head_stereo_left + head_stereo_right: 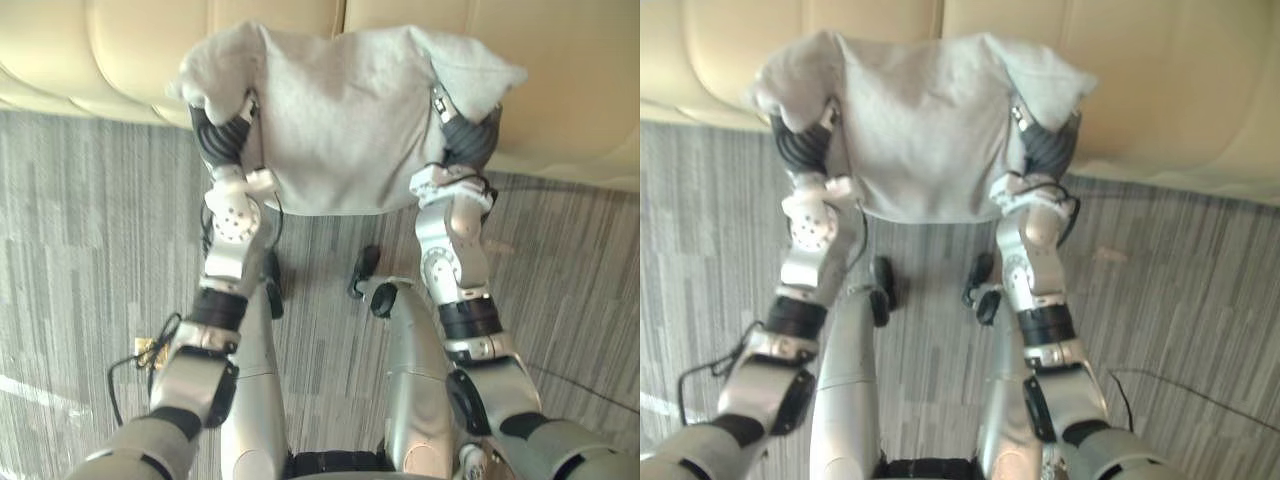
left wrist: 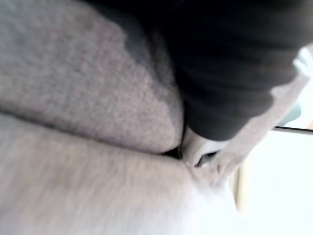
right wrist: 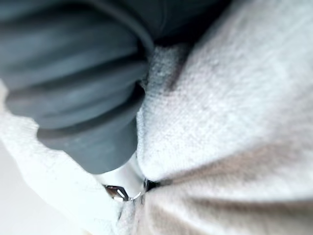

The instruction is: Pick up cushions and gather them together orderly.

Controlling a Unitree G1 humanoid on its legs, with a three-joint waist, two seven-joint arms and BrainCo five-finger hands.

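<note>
**Cushion held between both hands at the sofa**

The carpet point(image 1: 90, 220) is grey with fine streaked stripes. Beyond it runs a cream sofa point(image 1: 560, 80), smooth and padded, with rounded bolsters and a seam between two sections. In front of the sofa is a pale grey cushion point(image 1: 340, 120), roughly square, of soft nubbly fabric, its upper corners flopping outward. The left hand point(image 1: 222, 135) presses into one side and the right hand point(image 1: 468, 138) into the other. The fingers are buried in folds of fabric, so their grip cannot be told.
</note>
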